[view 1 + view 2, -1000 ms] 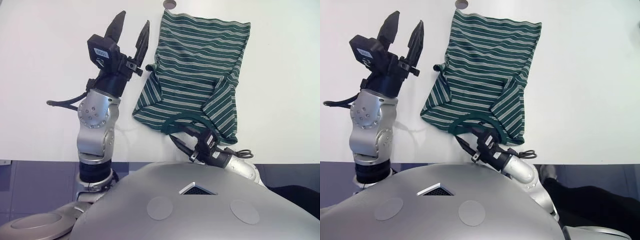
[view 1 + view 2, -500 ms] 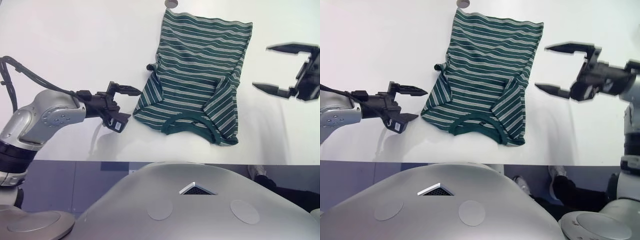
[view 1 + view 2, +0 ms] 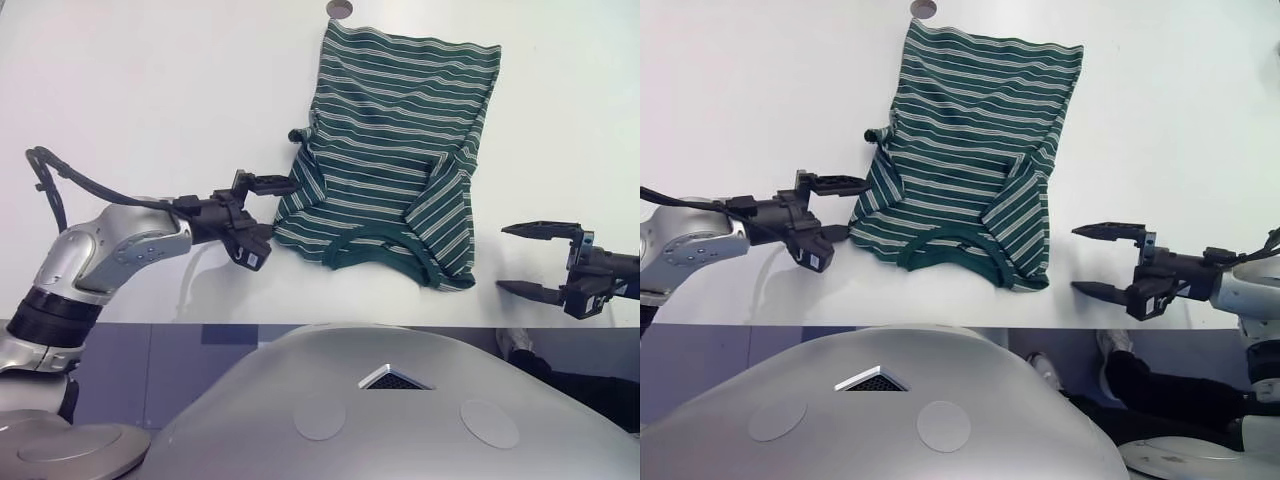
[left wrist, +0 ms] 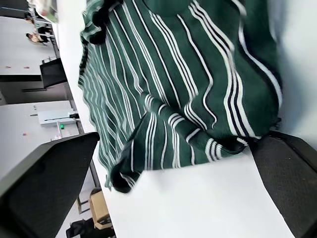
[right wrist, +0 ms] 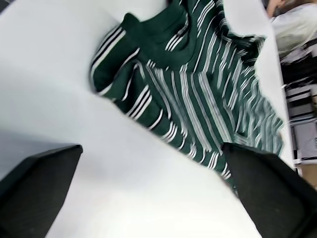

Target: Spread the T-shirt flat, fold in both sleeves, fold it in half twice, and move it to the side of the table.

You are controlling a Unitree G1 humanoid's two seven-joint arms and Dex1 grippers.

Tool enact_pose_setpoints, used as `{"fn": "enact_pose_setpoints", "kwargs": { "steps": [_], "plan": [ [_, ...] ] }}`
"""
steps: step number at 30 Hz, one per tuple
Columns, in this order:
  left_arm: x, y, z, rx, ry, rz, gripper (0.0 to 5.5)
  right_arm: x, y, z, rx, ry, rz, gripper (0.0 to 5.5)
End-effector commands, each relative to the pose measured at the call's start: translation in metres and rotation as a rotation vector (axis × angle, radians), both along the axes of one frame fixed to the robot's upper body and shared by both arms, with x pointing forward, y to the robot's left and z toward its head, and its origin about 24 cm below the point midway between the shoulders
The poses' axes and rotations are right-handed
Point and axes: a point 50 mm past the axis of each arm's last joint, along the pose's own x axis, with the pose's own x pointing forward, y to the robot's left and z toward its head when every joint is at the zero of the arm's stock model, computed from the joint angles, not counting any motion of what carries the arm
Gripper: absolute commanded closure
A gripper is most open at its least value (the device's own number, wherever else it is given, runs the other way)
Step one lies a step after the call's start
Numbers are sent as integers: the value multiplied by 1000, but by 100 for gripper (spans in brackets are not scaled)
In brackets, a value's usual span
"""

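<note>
- One T-shirt, green with white stripes, lies mid-counter with both sleeves folded in and its collar toward the robot
- Two grippers: the left gripper is spread wide at the shirt's left near corner; the right gripper is spread too, near the shirt's right side but apart from it
- One white counter; one small round disc at the shirt's far edge
</note>
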Motion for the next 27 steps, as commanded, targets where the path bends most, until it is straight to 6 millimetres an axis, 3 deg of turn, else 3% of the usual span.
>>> {"fn": "enact_pose_setpoints", "kwargs": {
  "steps": [1, 5, 8, 10, 13, 17, 19, 23, 27],
  "plan": [
    [-20, 5, -31, 123, 116, 13, 10, -10, 18, -13, -18, 64, 64, 29],
    [-24, 6, -34, 122, 131, 19, 29, -11, 52, 4, -1, 34, 117, 24],
    [-25, 7, -36, 124, 153, 20, 93, -5, 76, 27, -26, 27, 116, 86],
    [-26, 6, -36, 117, 158, 23, 131, -1, 82, 36, -47, 17, 81, 123],
    [-25, 3, -36, 103, 160, 28, 189, -4, 77, 32, -106, 27, -3, 182],
    [-27, 0, -35, 96, 179, 28, 272, -25, 55, -1, -164, 110, -46, 264],
    [-28, -1, -35, 93, 184, 31, 311, -28, 47, -9, -161, 125, -56, 305],
    [-28, -1, -37, 91, 187, 43, 403, -20, 32, -3, -168, 98, -73, 400],
    [-30, -1, -41, 98, 205, 54, 478, -12, 35, 5, -192, 117, -92, 479]
  ]
}}
